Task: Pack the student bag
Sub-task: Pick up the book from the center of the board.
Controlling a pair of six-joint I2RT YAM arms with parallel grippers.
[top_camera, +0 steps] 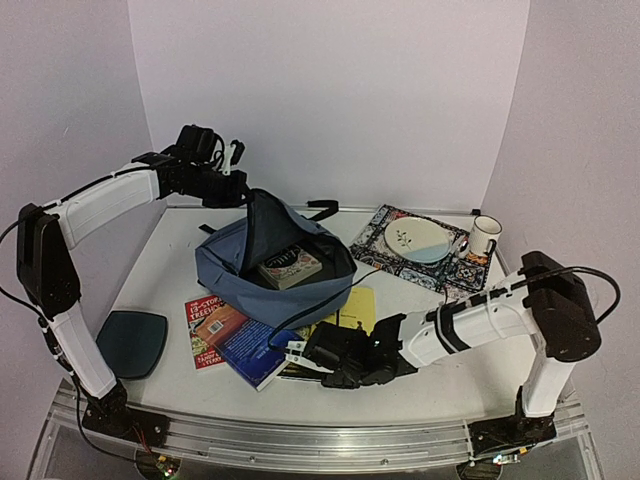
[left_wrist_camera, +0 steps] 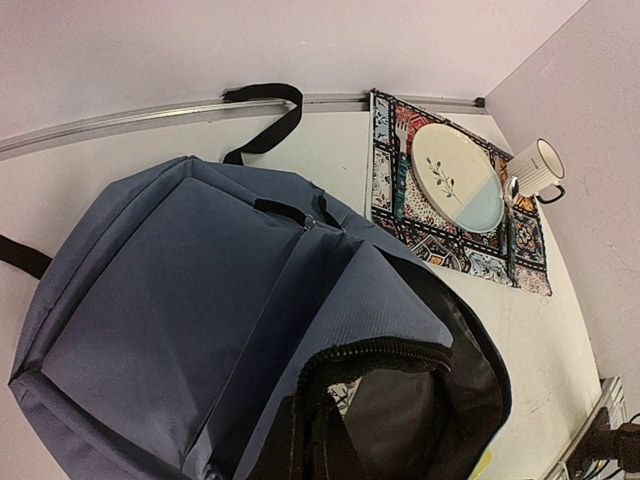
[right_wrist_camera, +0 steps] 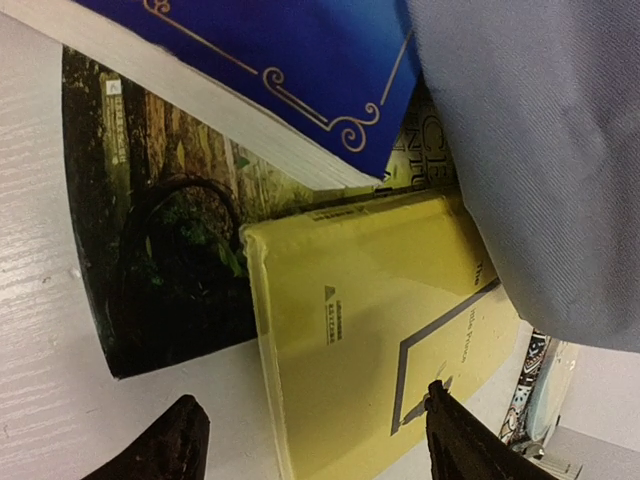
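The slate-blue student bag (top_camera: 235, 270) lies in the middle of the table, its top flap pulled up into a peak. My left gripper (top_camera: 228, 186) is shut on the zipper edge of that flap (left_wrist_camera: 400, 352), its dark fingers (left_wrist_camera: 300, 440) barely showing. A patterned book (top_camera: 290, 267) lies inside the opening. My right gripper (right_wrist_camera: 315, 440) is open low over a yellow book (right_wrist_camera: 380, 330). One finger is over the bare table and the other over the cover. A blue book (right_wrist_camera: 270, 60) and a dark forest-cover book (right_wrist_camera: 160, 260) lie beside it.
A red book (top_camera: 207, 325) lies left of the blue book (top_camera: 255, 350). A dark teal pad (top_camera: 132, 342) sits at the front left. At the back right a patterned placemat (top_camera: 385, 262) carries a plate (top_camera: 422, 240), with a mug (top_camera: 485, 236) beside it.
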